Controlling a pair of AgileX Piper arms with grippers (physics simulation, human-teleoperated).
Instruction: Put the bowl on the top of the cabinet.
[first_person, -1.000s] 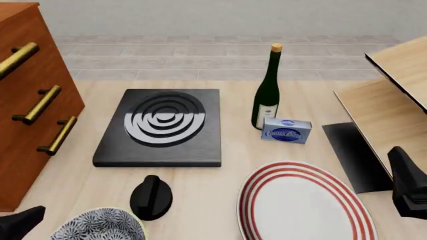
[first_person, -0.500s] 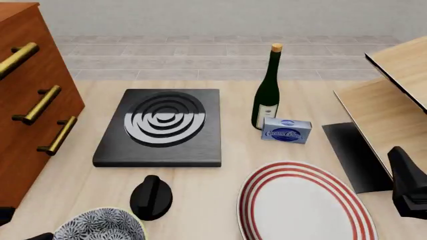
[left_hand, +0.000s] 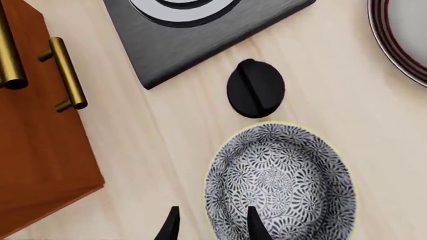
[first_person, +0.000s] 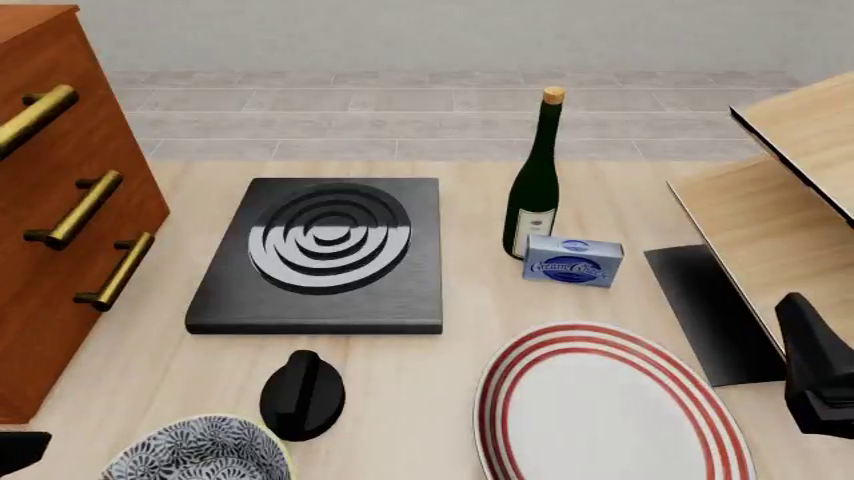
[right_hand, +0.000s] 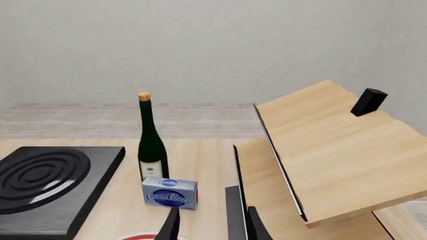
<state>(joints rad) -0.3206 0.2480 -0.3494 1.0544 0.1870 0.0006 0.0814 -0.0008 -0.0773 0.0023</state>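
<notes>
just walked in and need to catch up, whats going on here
The left gripper is open and hovers over the left edge of the patterned bowl, one fingertip over its rim and the other outside it; nothing is gripped. The bowl sits on the table beside a black knob, near the foot of the reddish-brown cabinet. The right gripper is open too, off by the pale shelf unit, holding nothing.

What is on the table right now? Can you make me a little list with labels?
bowl: bowl on the table, near edge, speckled inside showing
left gripper: left gripper open, fingertips straddling the bowl's rim
cabinet: cabinet stands at the left, nothing seen on top
knob: black knob beside the bowl
stove: black burner plate mid-table
plate: red-ringed plate to the right
bottle: green bottle upright behind a blue box
right gripper: right gripper open, holding nothing
</notes>
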